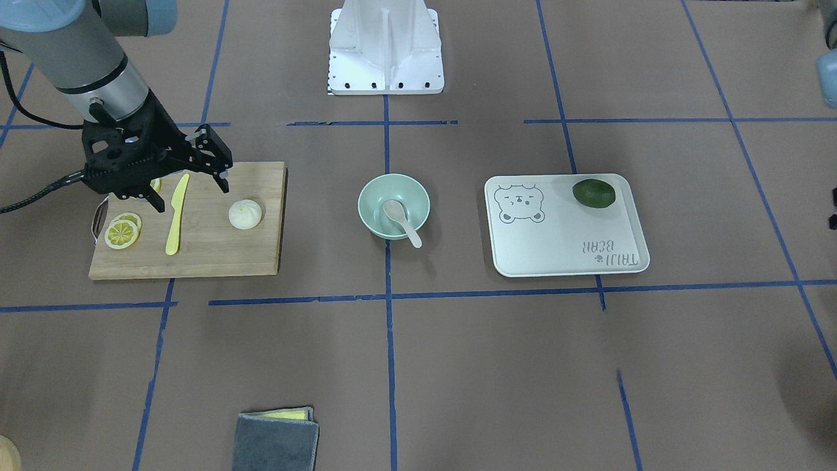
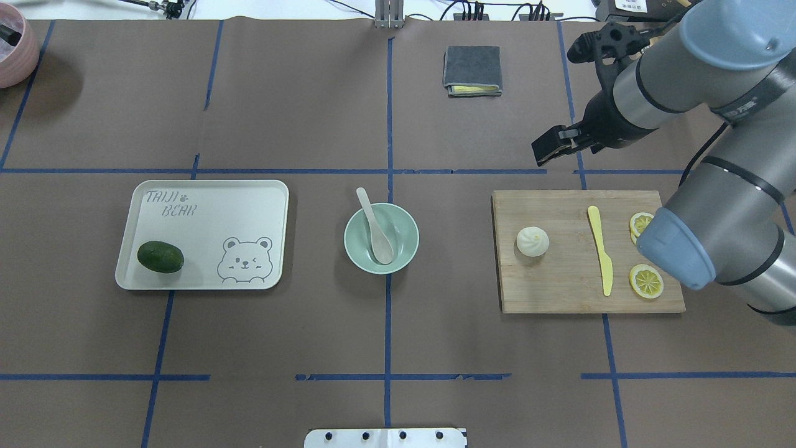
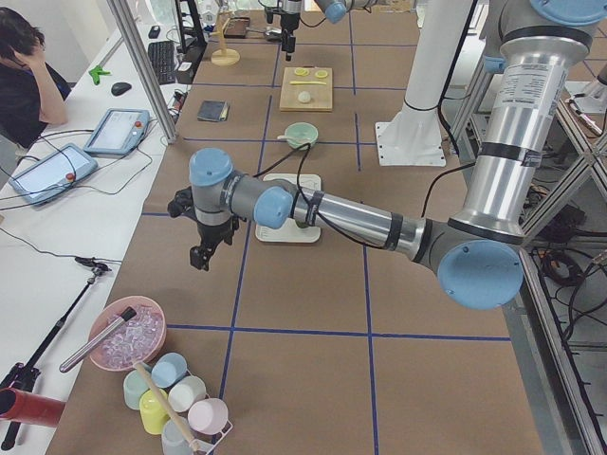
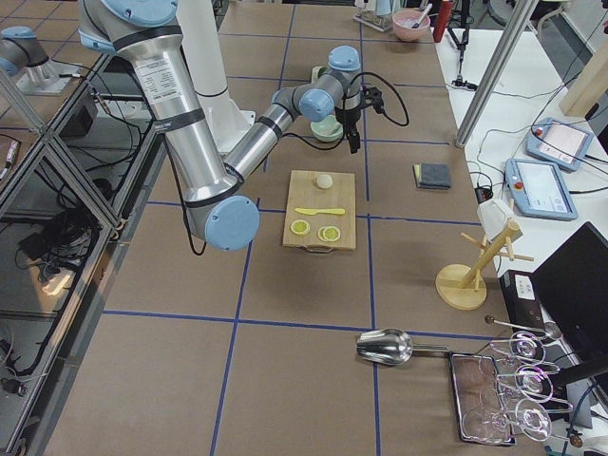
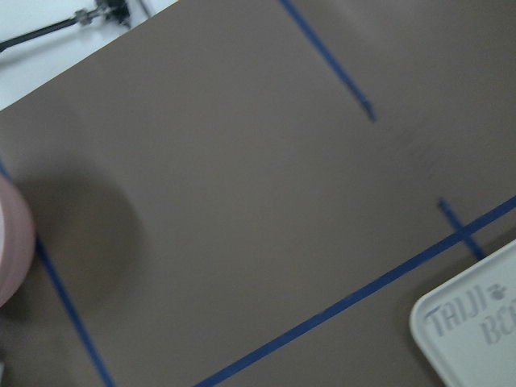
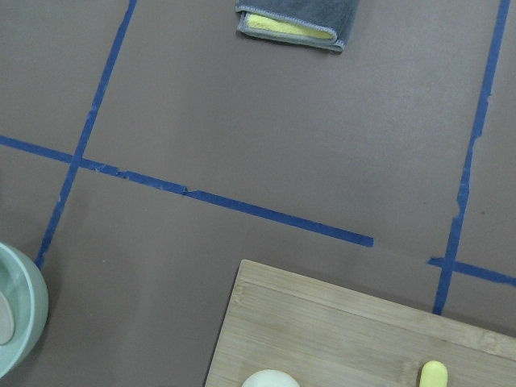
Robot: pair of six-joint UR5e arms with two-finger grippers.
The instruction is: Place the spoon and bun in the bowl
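The pale spoon (image 1: 400,219) lies in the mint-green bowl (image 1: 373,196) at the table's middle, scoop inside and handle over the rim; both also show in the overhead view, the spoon (image 2: 375,227) and the bowl (image 2: 407,239). The white bun (image 1: 245,214) sits on the wooden cutting board (image 1: 216,255), apart from the bowl; it also shows in the overhead view (image 2: 532,241). My right gripper (image 1: 193,193) hangs open and empty above the board's back part, beside the bun and raised off it. My left gripper (image 3: 204,251) shows only in the exterior left view, over bare table; it is open.
A yellow plastic knife (image 1: 176,216) and lemon slices (image 1: 123,232) lie on the board. A white tray (image 1: 562,242) holds a dark green avocado (image 1: 594,193). A folded grey cloth (image 2: 472,70) lies at the far edge. A pink bowl (image 2: 9,53) stands at the far left corner.
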